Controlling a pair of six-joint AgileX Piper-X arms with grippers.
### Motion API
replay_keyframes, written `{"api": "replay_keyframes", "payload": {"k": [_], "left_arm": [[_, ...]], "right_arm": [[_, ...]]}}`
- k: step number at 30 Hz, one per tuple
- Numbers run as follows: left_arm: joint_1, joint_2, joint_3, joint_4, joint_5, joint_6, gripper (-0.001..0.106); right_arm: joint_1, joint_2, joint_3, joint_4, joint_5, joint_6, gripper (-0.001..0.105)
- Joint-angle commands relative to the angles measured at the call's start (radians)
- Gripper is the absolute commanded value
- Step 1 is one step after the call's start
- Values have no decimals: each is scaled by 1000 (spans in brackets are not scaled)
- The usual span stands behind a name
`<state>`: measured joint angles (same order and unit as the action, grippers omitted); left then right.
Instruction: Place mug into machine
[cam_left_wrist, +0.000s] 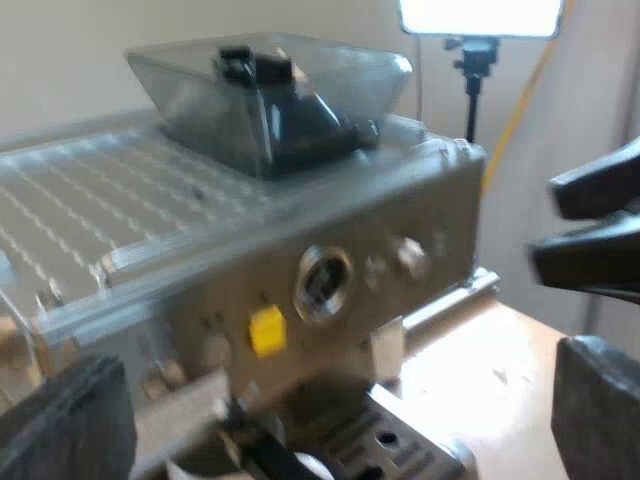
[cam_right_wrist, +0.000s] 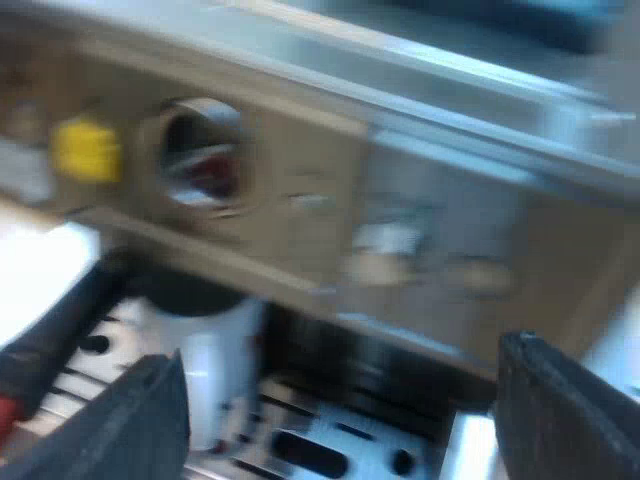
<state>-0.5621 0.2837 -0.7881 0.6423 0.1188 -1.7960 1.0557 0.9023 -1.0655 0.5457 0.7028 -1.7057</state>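
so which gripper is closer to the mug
Right. The right gripper is in the air in front of the drip tray, the mug just past one of its fingers. The left gripper is higher, up by the top of the espresso machine.

the espresso machine (cam_left_wrist: 400, 230) is seen in brushed silver, marked with a yellow square (cam_left_wrist: 267, 330); its top is lined with pale ridges. the bean hopper (cam_left_wrist: 270, 90) is tinted smoky grey. the mug (cam_right_wrist: 215, 370) is white; the handle (cam_right_wrist: 50, 335) is dark, ended in red.
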Motion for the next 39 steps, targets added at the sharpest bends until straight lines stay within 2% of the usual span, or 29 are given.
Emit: {"api": "replay_keyframes", "payload": {"k": [1, 5, 9, 12, 14, 16, 18, 23, 26, 29, 34, 39], "left_arm": [[29, 60, -59, -12, -20, -11, 85], [142, 163, -136, -12, 2, -11, 85], [307, 232, -191, -7, 98, -14, 85], [411, 248, -210, 14, 104, -14, 85], [448, 247, -210, 25, 100, -14, 85], [461, 242, -210, 45, 98, -14, 85], [461, 229, -210, 89, 59, -2, 85], [461, 194, -210, 165, -23, 17, 85], [461, 168, -210, 202, -41, 17, 85], [461, 135, -210, 236, -45, 17, 85], [461, 55, -210, 320, -111, 17, 85], [461, -51, -210, 406, -138, 17, 85]], "right_arm": [[-47, -54, -9, 58, -10, 5, 66], [-176, -139, -9, 133, -24, 3, 66], [-376, -210, -9, 204, -168, 0, 66], [-512, -242, -9, 249, -245, -2, 66], [-607, -252, -9, 272, -296, -3, 66], [-699, -257, -9, 293, -350, -14, 66], [-811, -256, -9, 318, -411, -52, 66], [-976, -269, -9, 328, -486, -91, 66], [-1044, -291, -9, 325, -508, -111, 66], [-1079, -324, -7, 336, -508, -136, 66], [-1080, -415, -7, 377, -513, -143, 66], [-1080, -547, -7, 441, -585, -146, 66]]}}
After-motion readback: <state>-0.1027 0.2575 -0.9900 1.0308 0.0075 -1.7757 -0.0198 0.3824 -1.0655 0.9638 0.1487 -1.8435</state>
